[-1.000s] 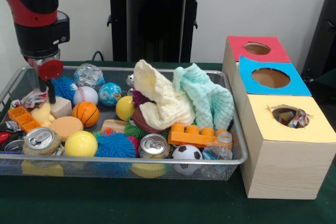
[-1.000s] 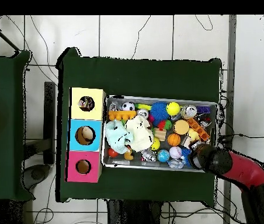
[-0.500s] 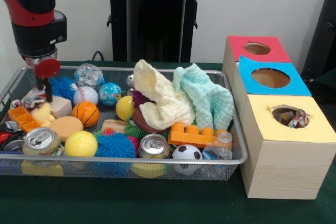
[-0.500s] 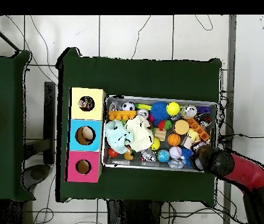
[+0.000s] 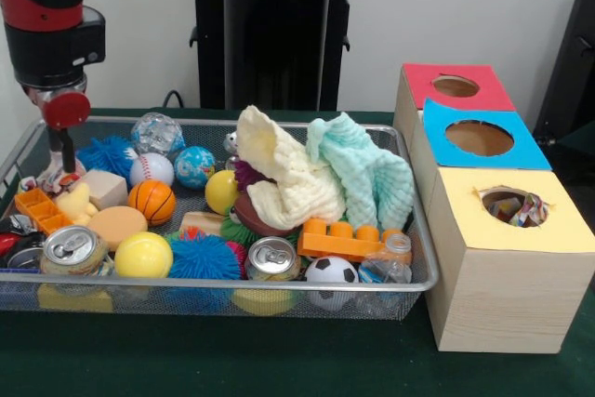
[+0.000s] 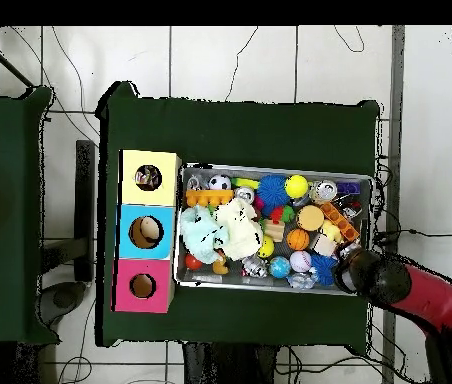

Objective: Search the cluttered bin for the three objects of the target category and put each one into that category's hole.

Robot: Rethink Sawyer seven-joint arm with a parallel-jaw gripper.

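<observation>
The gripper [image 5: 63,163] is hanging over the left end of the wire bin [image 5: 414,230], its tip reaching down among the clutter beside the tan block [image 5: 105,189]; the fingers are released, not clenched. Balls are sitting in the bin: a baseball [image 5: 151,169], a basketball [image 5: 151,201], a yellow ball [image 5: 143,255]. Two cloths [image 5: 321,178] are lying heaped in the middle. On the green surface [image 5: 232,360], the boxes with holes [image 5: 507,205] are standing just beside the bin's right end.
</observation>
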